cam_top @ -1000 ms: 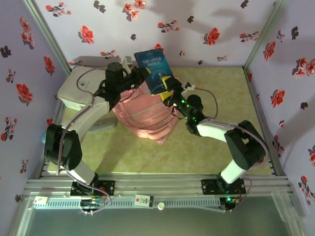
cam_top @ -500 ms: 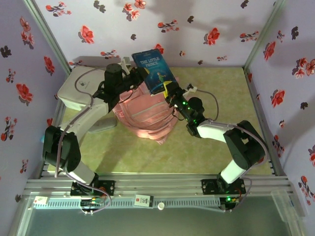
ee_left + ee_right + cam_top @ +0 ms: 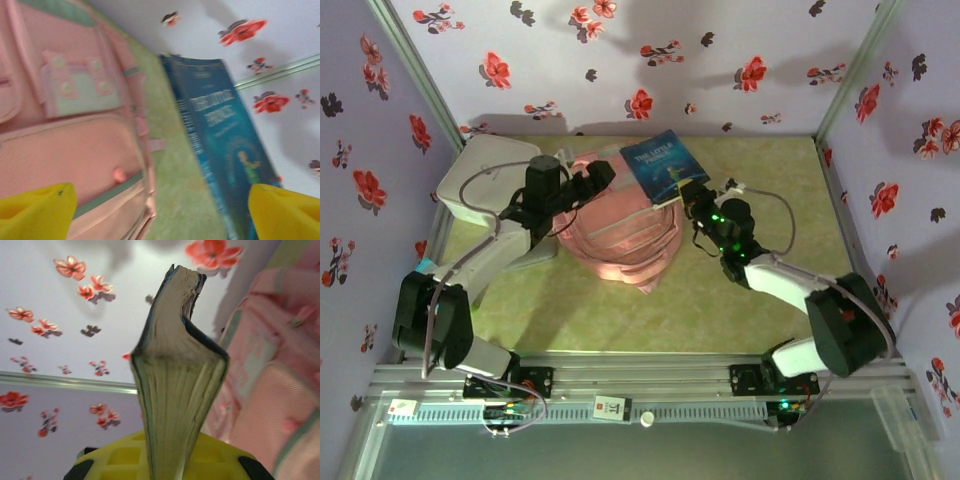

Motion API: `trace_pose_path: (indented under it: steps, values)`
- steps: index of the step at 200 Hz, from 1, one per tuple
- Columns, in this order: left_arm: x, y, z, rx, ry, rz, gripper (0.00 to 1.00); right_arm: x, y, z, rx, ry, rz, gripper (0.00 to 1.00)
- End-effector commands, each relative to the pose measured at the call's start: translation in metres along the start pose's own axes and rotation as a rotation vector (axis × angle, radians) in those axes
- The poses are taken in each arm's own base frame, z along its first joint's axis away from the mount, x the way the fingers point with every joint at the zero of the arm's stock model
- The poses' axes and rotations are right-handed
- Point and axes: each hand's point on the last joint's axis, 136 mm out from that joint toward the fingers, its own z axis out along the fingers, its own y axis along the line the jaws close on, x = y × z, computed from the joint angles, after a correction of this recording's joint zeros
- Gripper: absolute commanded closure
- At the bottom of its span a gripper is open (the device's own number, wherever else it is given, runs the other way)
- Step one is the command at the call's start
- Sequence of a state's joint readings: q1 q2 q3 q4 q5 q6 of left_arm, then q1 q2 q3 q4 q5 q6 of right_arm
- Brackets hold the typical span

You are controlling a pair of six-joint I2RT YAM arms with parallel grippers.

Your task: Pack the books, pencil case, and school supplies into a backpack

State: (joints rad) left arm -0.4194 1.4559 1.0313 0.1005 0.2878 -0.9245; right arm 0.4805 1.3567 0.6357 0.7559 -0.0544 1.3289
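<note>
Since a moment ago my left jaws have sprung wide open off the dark blue paperback book (image 3: 663,167), at the far edge of the pale-pink fabric backpack (image 3: 620,238). Right wrist view shows its page edges clamped in my right jaws; overhead shows its cover.

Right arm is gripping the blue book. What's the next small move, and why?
Probably ease the right gripper right to carry the blue book away from the backpack. The book is clamped at one edge, beside the backpack's far right side rather than in it, and the left gripper stands open, off the book.
</note>
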Motion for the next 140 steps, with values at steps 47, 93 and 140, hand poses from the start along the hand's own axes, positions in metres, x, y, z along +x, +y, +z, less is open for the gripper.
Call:
trace_pose_path:
  steps: [47,93,140]
  values:
    - [0.037,0.035,-0.013,-0.209,0.197,0.452,0.0,-0.053,0.007,-0.074,0.219,-0.184,-0.352,0.97]
    - [0.058,0.034,-0.006,-0.338,0.303,0.768,0.0,-0.069,0.005,-0.102,0.287,-0.244,-0.41,0.97]
    - [0.097,0.037,0.016,-0.408,0.48,1.006,0.01,-0.072,-0.003,-0.107,0.322,-0.246,-0.409,0.97]
